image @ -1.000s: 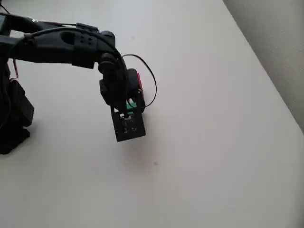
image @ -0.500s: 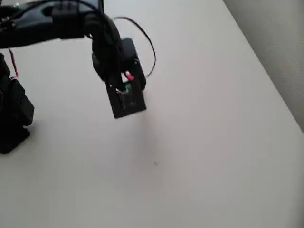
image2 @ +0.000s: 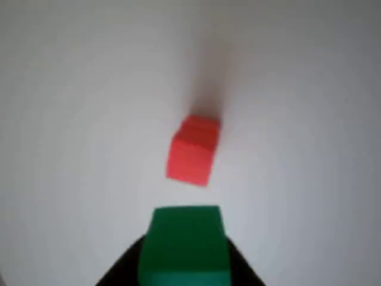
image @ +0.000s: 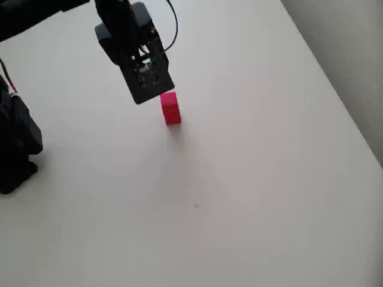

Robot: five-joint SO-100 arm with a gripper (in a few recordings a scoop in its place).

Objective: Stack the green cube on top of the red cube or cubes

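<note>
A tall red block [image: 170, 108] stands upright on the white table, seen in the wrist view as the red block [image2: 193, 150] near the picture's middle. The green cube [image2: 186, 244] fills the bottom of the wrist view, held between dark fingers [image2: 122, 268] and lifted clear of the table, closer to the camera than the red block. From above, my black gripper [image: 140, 75] hangs up and to the left of the red block, its body covering the green cube.
The arm's black base [image: 15, 143] stands at the left edge of the overhead view. The table's right edge [image: 344, 101] runs diagonally against a pale wall. A small dark speck [image: 195, 206] lies on the table.
My gripper has risen and swung toward the top left with the green cube, uncovering the red block, which stands where it was.
</note>
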